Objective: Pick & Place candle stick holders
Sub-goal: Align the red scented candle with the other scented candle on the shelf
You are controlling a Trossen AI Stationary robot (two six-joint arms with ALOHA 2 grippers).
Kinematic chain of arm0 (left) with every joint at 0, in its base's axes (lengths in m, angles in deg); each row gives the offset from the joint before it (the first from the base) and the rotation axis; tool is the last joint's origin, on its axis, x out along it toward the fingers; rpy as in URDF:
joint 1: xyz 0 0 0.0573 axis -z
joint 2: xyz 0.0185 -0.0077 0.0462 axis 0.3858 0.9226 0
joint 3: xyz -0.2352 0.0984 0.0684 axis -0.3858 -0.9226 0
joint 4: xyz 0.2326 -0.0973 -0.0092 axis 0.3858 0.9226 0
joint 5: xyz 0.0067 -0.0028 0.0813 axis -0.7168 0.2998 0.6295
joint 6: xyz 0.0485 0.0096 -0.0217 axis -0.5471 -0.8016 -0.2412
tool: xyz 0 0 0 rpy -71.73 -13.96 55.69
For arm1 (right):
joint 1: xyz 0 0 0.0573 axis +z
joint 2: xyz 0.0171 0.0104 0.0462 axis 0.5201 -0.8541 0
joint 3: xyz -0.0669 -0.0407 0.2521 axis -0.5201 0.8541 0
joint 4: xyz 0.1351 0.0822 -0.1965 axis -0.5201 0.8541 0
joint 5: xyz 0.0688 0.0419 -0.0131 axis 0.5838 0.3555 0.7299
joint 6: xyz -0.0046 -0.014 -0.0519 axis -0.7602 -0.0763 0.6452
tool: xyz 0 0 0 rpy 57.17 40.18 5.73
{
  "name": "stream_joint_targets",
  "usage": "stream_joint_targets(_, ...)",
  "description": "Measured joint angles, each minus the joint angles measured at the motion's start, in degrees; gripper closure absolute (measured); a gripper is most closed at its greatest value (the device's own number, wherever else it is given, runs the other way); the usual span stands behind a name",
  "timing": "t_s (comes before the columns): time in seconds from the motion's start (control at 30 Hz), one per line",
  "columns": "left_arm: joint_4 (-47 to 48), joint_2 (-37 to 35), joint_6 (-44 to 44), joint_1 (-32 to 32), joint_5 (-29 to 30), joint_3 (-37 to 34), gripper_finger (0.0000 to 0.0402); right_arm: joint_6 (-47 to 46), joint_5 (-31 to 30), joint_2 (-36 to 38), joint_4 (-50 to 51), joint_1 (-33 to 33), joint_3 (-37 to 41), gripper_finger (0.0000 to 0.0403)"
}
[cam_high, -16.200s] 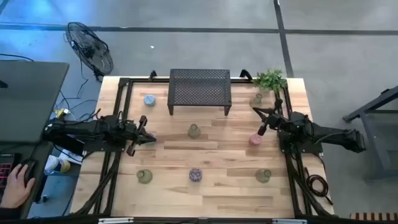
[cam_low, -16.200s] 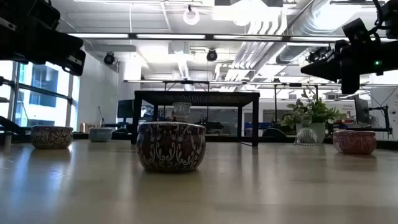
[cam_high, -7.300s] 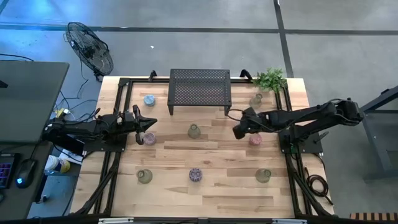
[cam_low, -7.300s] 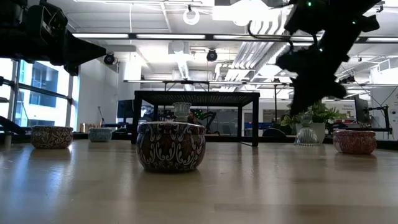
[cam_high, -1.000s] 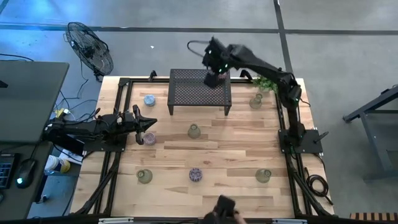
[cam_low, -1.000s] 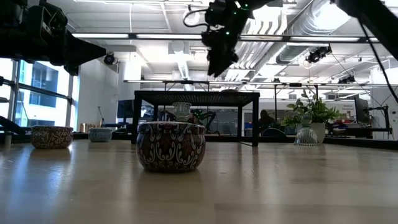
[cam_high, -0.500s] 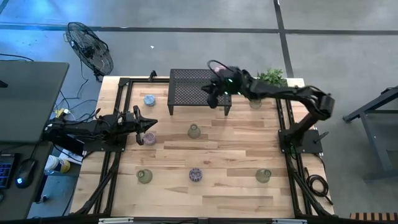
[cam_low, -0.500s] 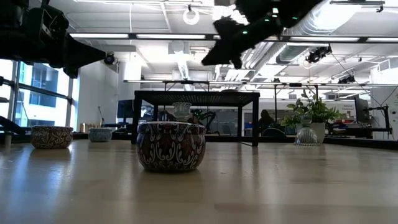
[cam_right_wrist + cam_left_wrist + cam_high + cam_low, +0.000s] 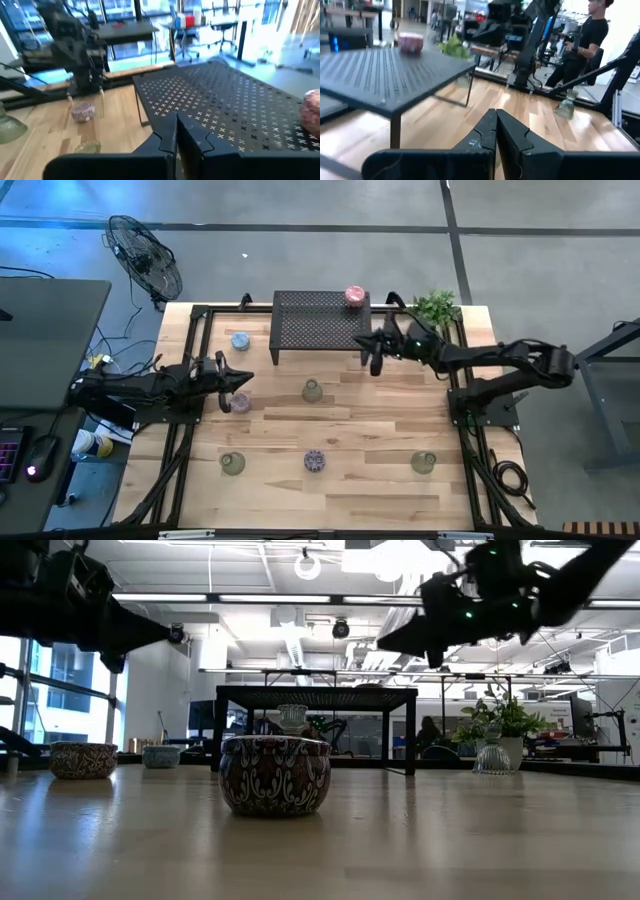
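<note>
A pink candle stick holder (image 9: 354, 296) stands on its base at the far right corner of the black mesh rack (image 9: 320, 320); it also shows in the left wrist view (image 9: 411, 42) and the right wrist view (image 9: 312, 117). My right gripper (image 9: 374, 360) is shut and empty, in the air by the rack's near right leg. My left gripper (image 9: 238, 388) is shut and empty at the table's left, high above a mottled pink holder (image 9: 240, 402). Other holders stand on the table: pale blue (image 9: 240, 340), olive (image 9: 312, 391), mottled purple (image 9: 314, 461), clear (image 9: 413, 340).
Two more olive holders stand near the front, left (image 9: 232, 464) and right (image 9: 423, 463). A leafy plant (image 9: 435, 308) stands at the far right corner. A fan (image 9: 145, 255) stands on the floor beyond the table. A person (image 9: 592, 35) stands in the room behind the right arm.
My right gripper has come away from above the rack's far right corner, going down and toward the table's near and right edges, and now is off the rack by its near right leg. The pink holder now shows uncovered on the rack. My left arm has moved a little, then kept still.
</note>
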Motion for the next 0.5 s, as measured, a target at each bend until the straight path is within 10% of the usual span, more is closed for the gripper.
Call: stream_joint_targets(0.5, 8.2, 36.95, 7.4, 0.0, 0.6, 19.56, 0.04, 4.35, 0.31, 0.28, -9.83, 0.0, 9.36, 0.0401)
